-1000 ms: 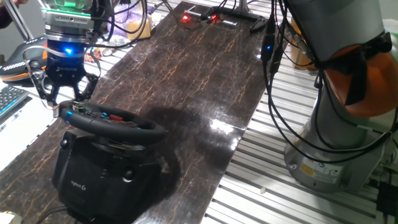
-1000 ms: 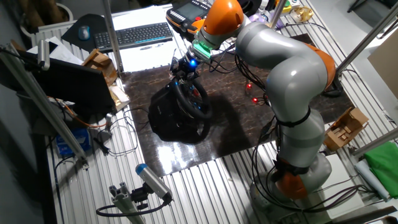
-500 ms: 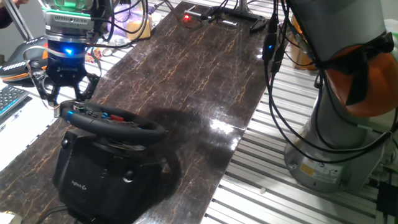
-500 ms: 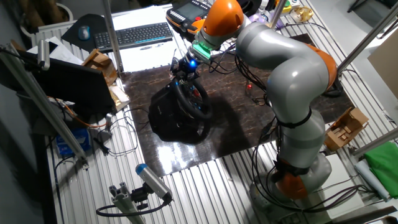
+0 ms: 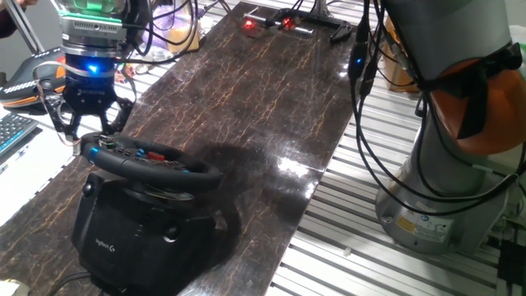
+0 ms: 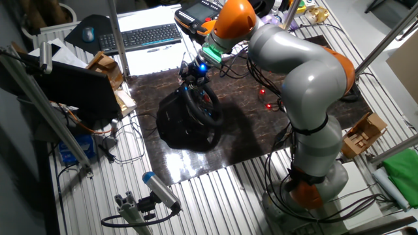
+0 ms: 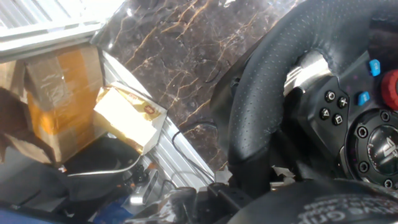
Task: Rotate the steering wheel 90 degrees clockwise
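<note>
The steering wheel (image 5: 152, 161) is a black round wheel with red and blue hub buttons, tilted on a bulky black base (image 5: 136, 230) at the near left of the dark marble table (image 5: 246, 90). My gripper (image 5: 86, 125) hangs over the wheel's far rim, its fingers closed on it. From the other fixed view the gripper (image 6: 193, 76) sits at the top edge of the wheel (image 6: 202, 108). In the hand view the rim (image 7: 264, 99) and hub buttons (image 7: 367, 81) fill the right side, very close.
An orange-and-black handheld controller (image 6: 196, 16), a keyboard (image 6: 140, 36) and a mouse (image 6: 88, 32) lie behind the table. Cardboard boxes (image 6: 104, 68) stand at its left edge, with loose cables beside them. The arm's own base (image 5: 444, 189) rises on the slatted frame to the right.
The gripper and the wheel's rim have edged very slightly to the right. The fingers stay closed as before.
</note>
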Controlling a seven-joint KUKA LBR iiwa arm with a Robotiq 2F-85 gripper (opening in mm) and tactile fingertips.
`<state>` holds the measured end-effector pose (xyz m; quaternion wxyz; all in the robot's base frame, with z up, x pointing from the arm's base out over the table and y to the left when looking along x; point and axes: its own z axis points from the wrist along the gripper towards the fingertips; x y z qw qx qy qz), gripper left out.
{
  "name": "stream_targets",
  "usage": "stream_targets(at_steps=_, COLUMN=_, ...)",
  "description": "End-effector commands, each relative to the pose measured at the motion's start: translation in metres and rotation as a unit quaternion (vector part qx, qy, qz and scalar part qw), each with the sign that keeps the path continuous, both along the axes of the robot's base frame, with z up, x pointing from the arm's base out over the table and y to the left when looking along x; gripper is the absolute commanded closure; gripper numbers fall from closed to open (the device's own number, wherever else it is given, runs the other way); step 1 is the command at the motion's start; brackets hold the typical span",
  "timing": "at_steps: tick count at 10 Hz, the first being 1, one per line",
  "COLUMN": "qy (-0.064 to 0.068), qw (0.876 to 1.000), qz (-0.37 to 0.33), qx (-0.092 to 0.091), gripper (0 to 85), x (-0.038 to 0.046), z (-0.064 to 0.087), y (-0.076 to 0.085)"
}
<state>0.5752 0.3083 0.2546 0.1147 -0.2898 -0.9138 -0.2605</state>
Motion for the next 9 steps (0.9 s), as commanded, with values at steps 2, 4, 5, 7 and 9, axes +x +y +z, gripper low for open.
stream_targets(at_steps=2, qy=-0.006, qw=1.000, qz=0.008, qx=0.008, gripper=84.0, x=-0.0004, z=0.0009, y=0.0014)
stream_targets(at_steps=4, qy=-0.005, qw=1.000, qz=0.008, qx=0.008, gripper=84.0, x=-0.0006, z=0.0012, y=0.0020)
stream_targets(at_steps=5, qy=-0.004, qw=1.000, qz=0.008, qx=0.008, gripper=84.0, x=-0.0008, z=0.0014, y=0.0019)
stream_targets(at_steps=7, qy=-0.003, qw=1.000, qz=0.007, qx=0.008, gripper=84.0, x=-0.0008, z=0.0018, y=0.0014)
stream_targets(at_steps=9, qy=-0.001, qw=1.000, qz=0.003, qx=0.009, gripper=84.0, x=-0.0002, z=0.0013, y=0.0010)
